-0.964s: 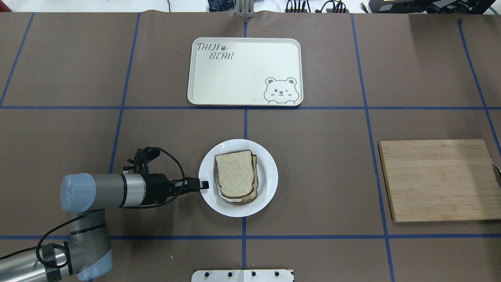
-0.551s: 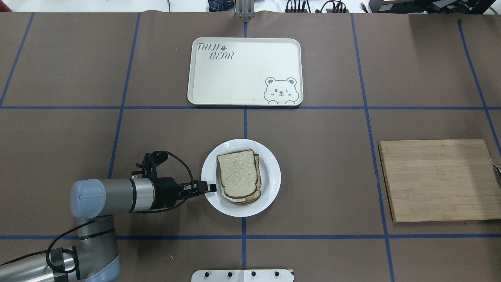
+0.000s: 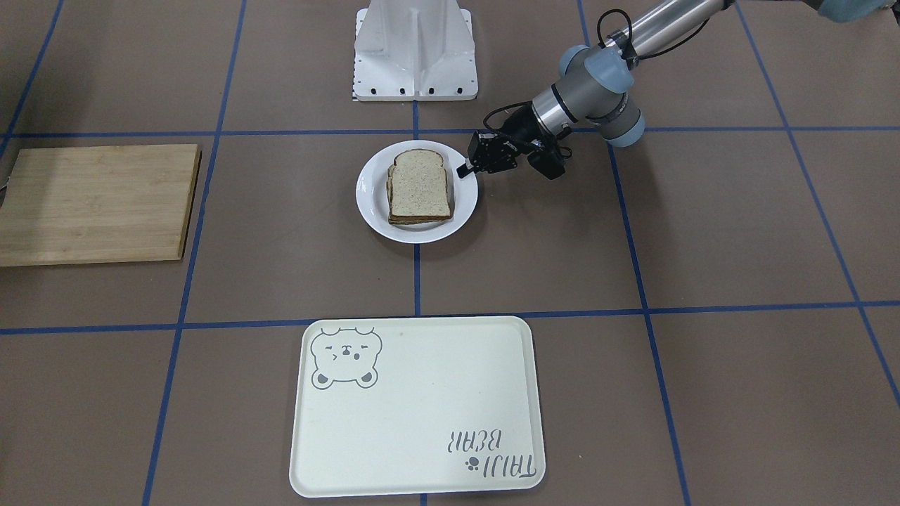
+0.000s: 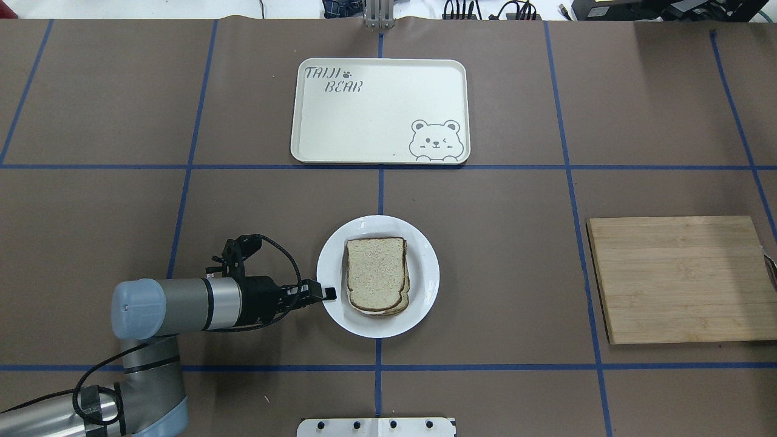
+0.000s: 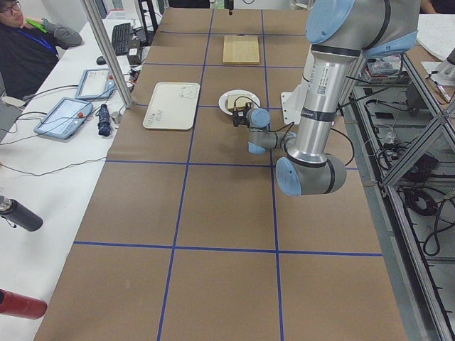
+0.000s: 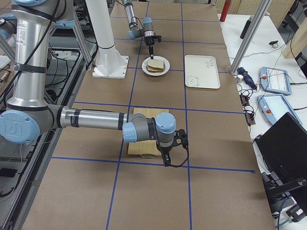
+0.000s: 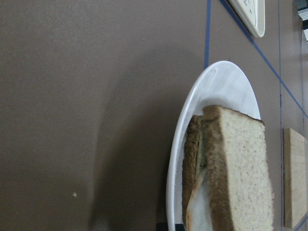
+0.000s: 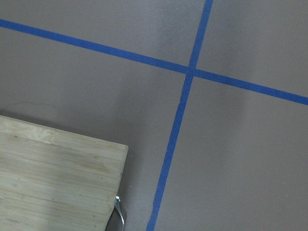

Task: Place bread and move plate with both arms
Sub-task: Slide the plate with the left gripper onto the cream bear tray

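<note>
The white plate [image 4: 426, 285] sits at the table's middle, and also shows in the front view [image 3: 369, 205]. The bread [image 4: 375, 271] lies bare-faced on top of another slice on the plate. In the left wrist view the bread [image 7: 240, 168] stands close, with a white layer under it. My left gripper [image 4: 328, 294] comes in at a slant from the left. Its black tip lies over the plate's left rim and looks shut on it [image 3: 465, 169]. My right gripper [image 6: 168, 157] shows in the right side view, pointing down by the wooden board. I cannot tell if it is open.
A cream bear tray [image 4: 364, 115] lies beyond the plate. A wooden cutting board [image 4: 680, 279] lies at the right, with a metal loop at its edge [image 8: 118, 211]. The robot's base [image 3: 415, 49] stands on the near side of the plate. Blue tape lines cross the brown table.
My left gripper moved right onto the plate's left rim. The plate shifted slightly right and the bread stack turned squarer on it.
</note>
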